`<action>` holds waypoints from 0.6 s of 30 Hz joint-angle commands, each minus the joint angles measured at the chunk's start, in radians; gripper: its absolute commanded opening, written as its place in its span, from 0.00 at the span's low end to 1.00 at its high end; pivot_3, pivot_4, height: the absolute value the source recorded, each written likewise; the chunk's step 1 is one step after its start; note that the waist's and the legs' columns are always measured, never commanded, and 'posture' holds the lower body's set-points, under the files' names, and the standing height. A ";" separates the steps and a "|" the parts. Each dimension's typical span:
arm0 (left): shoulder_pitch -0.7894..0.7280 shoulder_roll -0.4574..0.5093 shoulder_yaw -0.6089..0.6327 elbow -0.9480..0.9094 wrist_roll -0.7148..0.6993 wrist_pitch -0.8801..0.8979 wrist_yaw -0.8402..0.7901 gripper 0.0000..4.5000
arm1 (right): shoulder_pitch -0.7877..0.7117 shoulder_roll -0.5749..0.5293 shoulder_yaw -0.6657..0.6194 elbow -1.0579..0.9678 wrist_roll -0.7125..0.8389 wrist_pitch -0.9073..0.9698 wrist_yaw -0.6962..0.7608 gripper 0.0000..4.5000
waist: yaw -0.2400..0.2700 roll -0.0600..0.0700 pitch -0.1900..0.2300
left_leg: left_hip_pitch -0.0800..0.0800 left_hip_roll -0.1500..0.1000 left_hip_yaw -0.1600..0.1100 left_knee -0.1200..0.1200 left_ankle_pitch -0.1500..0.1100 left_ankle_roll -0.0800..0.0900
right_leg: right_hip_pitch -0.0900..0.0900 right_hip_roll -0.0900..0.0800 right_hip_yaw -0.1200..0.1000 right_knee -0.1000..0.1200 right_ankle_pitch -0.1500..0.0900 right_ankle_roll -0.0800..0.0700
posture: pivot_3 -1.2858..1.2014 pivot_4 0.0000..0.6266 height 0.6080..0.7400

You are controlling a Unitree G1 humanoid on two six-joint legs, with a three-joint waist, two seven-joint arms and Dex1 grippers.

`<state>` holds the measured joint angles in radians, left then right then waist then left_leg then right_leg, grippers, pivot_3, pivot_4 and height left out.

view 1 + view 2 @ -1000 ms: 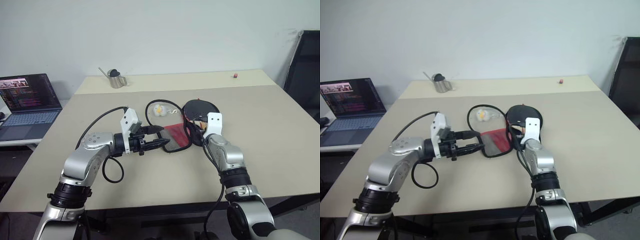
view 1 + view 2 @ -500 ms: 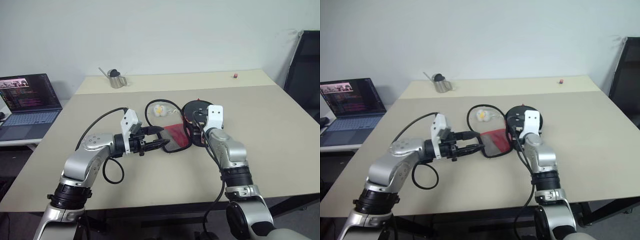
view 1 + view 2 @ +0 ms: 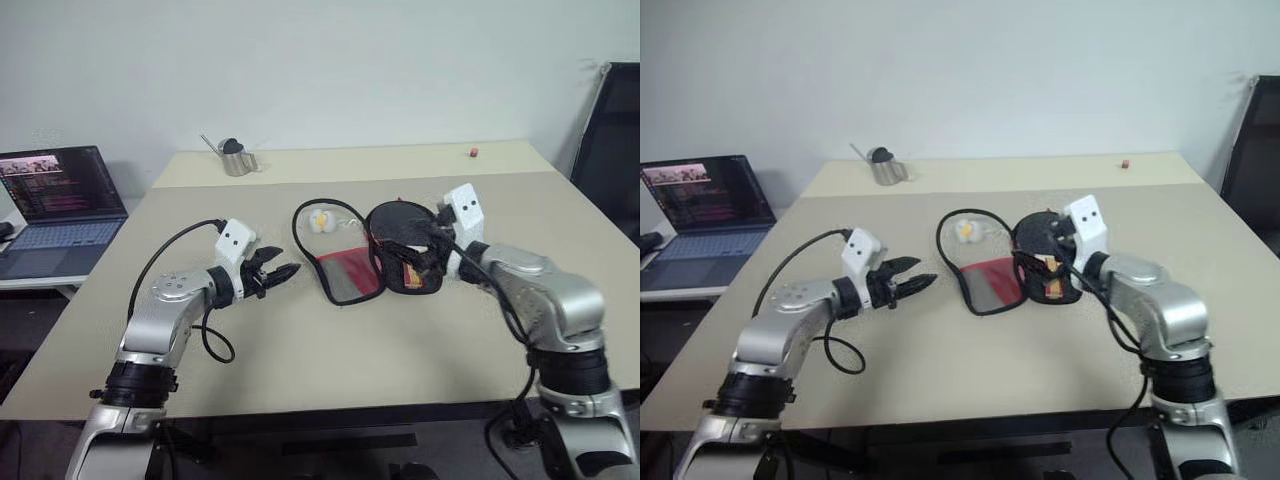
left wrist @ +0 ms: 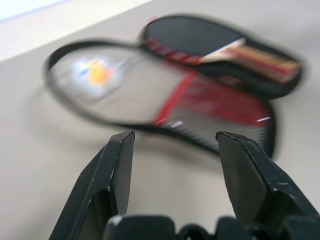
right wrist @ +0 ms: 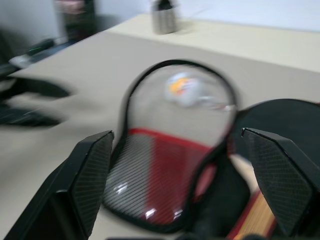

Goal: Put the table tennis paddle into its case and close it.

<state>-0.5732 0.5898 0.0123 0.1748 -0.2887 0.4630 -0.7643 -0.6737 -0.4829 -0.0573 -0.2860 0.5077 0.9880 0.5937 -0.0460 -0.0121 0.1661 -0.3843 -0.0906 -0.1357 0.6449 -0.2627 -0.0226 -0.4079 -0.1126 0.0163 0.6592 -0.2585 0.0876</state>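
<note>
The case (image 3: 345,272) lies open in the middle of the tan desk (image 3: 300,370). One half lies flat, with a red part and a black mesh pocket, and a black zip edge loops around a see-through window. Something white and yellow (image 3: 319,220) shows there (too blurry to name).

The table tennis paddle (image 4: 215,42) rests on the other half of the case, the black half. Its round black face points toward the far side of the desk, and its striped wooden handle (image 3: 410,276) points toward the robot. The case is not zipped shut.

The left claw (image 3: 281,273) hangs just over the desk, a little way to the left of the case. Its two black fingers (image 4: 116,170) are spread apart and hold nothing.

The right claw (image 3: 425,252) is just above the handle end of the paddle, on the right side of the case. Its fingers (image 5: 92,170) are spread wide and hold nothing.

A small metal jug (image 3: 234,158) stands at the far end of the desk. An open laptop (image 3: 55,205) sits on a side table to the left. A tiny red thing (image 3: 470,152) lies at the far right.
</note>
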 commanded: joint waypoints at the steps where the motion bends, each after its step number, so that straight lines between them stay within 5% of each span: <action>1: -0.055 -0.006 -0.002 0.076 0.023 -0.036 -0.012 0.63 | -0.003 -0.063 -0.035 -0.081 0.081 -0.021 0.104 0.99 | 0.002 -0.001 0.000 | 0.000 0.000 0.000 0.000 0.000 0.000 | 0.000 0.000 0.000 -0.001 0.000 0.000 | 0.52 0.24 1.00; 18: -0.187 -0.108 -0.063 0.398 0.135 -0.176 -0.038 0.63 | 0.054 -0.337 -0.023 0.088 0.006 -0.190 0.306 0.99 | 0.017 -0.008 0.004 | -0.001 0.000 0.001 0.000 0.000 -0.001 | 0.001 -0.001 -0.001 -0.002 0.000 0.000 | 0.52 0.24 1.00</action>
<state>-0.7249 0.4890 -0.0551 0.5546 -0.1585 0.3153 -0.8116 -0.6207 -0.7943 -0.0552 -0.1917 0.5204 0.8283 0.8791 -0.0291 -0.0199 0.1699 -0.3856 -0.0906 -0.1356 0.6454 -0.2624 -0.0236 -0.4073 -0.1138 0.0151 0.6574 -0.2585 0.0878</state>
